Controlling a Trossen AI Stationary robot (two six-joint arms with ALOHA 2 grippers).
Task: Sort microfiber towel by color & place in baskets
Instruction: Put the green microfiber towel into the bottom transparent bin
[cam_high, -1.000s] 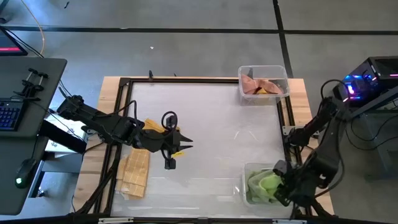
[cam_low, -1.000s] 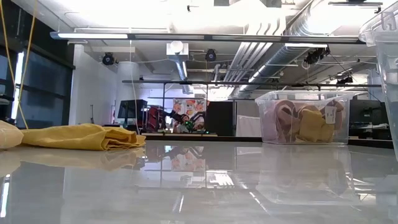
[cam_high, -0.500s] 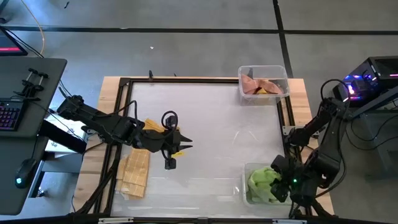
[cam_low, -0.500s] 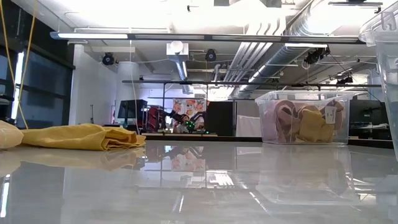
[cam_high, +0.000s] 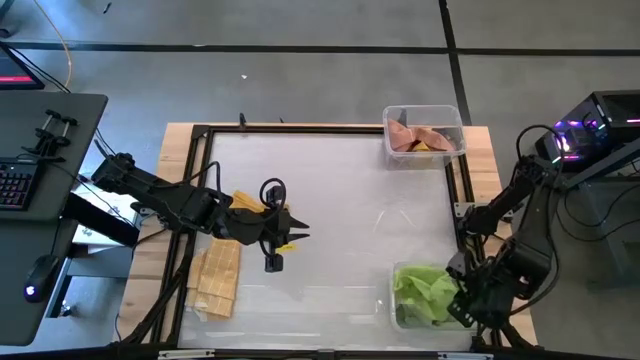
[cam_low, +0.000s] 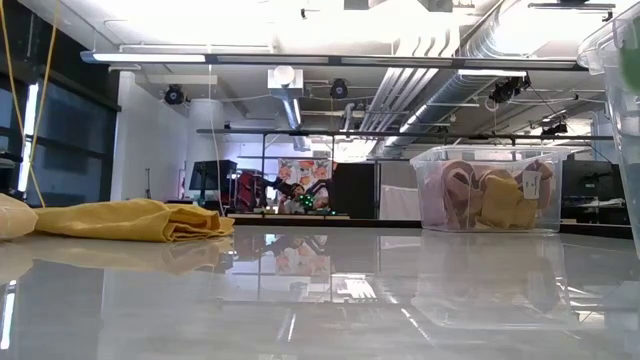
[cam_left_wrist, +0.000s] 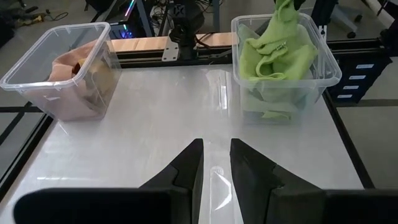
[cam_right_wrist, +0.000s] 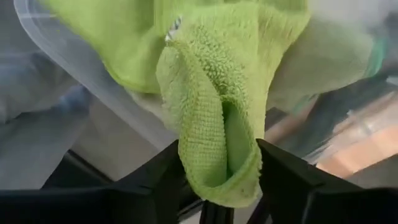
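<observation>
Two clear tubs on table: near tub (cam_high: 425, 297) by right arm, heaped with green towel (cam_high: 424, 291); far tub (cam_high: 423, 135) holding pink and tan towels (cam_high: 423, 139). Right gripper (cam_right_wrist: 219, 186) clamped on a fold of green cloth, over near tub's outer edge; likely gripped for dropping in with like colour, not yet let go. Left gripper (cam_left_wrist: 216, 163) nearly closed on nothing, poised above table's left-middle near yellow towel (cam_high: 255, 205); probably next pick. Stack of yellow-tan towels (cam_high: 217, 278) at table's left front edge, unsorted. Open white tabletop (cam_high: 330, 190) between left arm and tubs; nothing blocking. Green heap rising to tub rim, possible spillover.
</observation>
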